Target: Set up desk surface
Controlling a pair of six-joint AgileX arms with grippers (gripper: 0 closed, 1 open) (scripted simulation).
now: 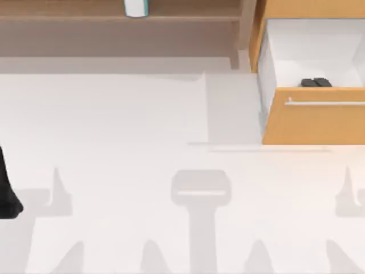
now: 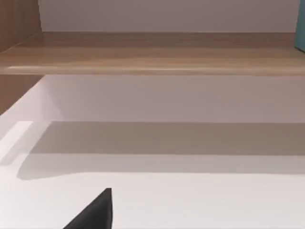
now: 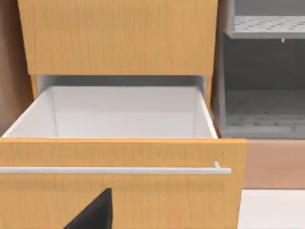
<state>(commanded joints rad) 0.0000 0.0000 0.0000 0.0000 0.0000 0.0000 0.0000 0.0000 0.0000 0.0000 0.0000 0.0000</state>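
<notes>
Desk surface spreads broad and bare ahead of left gripper, long axis left-to-right. Right gripper faces open drawer, dark item inside. Finger opening: cannot tell, either arm.

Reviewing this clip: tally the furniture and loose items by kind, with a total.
White desk surface: 1
Brown wooden shelf: 1
Open orange drawer: 1
Small dark item in the drawer: 1
White-and-teal item on the shelf: 1
Total: 5
</notes>
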